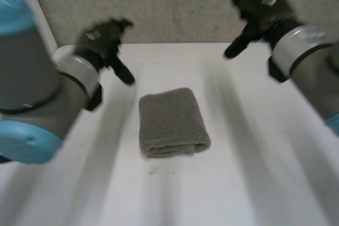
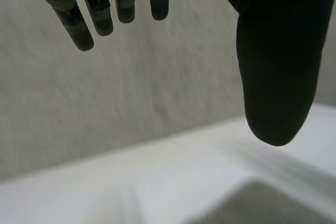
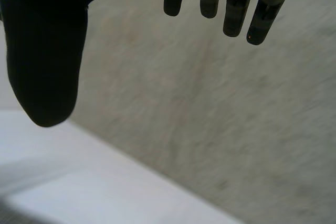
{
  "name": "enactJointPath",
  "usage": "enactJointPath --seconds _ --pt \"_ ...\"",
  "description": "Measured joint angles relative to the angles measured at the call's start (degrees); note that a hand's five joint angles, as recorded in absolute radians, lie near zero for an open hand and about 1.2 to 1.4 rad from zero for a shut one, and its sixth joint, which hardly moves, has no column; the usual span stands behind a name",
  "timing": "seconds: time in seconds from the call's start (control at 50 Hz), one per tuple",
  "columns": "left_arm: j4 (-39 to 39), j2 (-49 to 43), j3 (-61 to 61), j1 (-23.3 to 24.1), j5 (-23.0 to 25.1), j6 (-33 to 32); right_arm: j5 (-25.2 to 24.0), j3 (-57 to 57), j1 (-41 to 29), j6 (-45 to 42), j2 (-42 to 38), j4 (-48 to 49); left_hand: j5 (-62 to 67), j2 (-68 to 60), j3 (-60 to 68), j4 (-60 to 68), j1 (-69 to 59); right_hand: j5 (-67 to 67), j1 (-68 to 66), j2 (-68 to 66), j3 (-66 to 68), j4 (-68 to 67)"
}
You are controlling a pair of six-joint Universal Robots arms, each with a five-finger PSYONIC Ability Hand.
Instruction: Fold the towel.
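A grey-brown towel (image 1: 172,123) lies folded into a small thick rectangle at the middle of the white table (image 1: 249,173). My left hand (image 1: 103,41) hangs in the air to the towel's far left, fingers straight and empty. My right hand (image 1: 254,9) is raised at the far right, also open and holding nothing. In the left wrist view my left hand (image 2: 273,56) shows its thumb and straight fingers (image 2: 94,9) apart, with a corner of the towel (image 2: 262,205) below. In the right wrist view the thumb of my right hand (image 3: 47,51) and the fingers (image 3: 236,3) spread over the table's far edge.
A grey wall (image 1: 175,3) rises behind the table's far edge. Bare white tabletop surrounds the towel on all sides. Both forearms (image 1: 47,93) reach in from the near corners.
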State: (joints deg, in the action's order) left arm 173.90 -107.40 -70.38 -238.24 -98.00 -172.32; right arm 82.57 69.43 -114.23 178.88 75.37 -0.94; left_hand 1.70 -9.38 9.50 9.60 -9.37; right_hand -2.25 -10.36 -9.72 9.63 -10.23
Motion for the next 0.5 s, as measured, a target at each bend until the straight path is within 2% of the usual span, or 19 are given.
enactJointPath --seconds 0.08,0.18,0.5 --pt "-0.54 8.32 -0.32 -3.35 0.0 -0.04 3.37 0.83 2.22 0.74 4.94 0.56 0.0 0.01 0.0 0.0 0.0 0.0 0.0 0.0 0.0 0.0" --pt "-1.42 13.95 -1.65 -6.67 0.28 -0.02 6.05 2.83 3.61 0.11 7.97 0.05 0.0 0.01 0.0 0.0 0.0 0.0 0.0 0.0 0.0 0.0" --pt "0.05 15.9 -6.88 -8.6 4.99 0.13 5.46 5.76 3.88 -2.44 7.3 -0.04 0.0 0.01 0.0 0.0 0.0 0.0 0.0 0.0 -0.12 0.0"
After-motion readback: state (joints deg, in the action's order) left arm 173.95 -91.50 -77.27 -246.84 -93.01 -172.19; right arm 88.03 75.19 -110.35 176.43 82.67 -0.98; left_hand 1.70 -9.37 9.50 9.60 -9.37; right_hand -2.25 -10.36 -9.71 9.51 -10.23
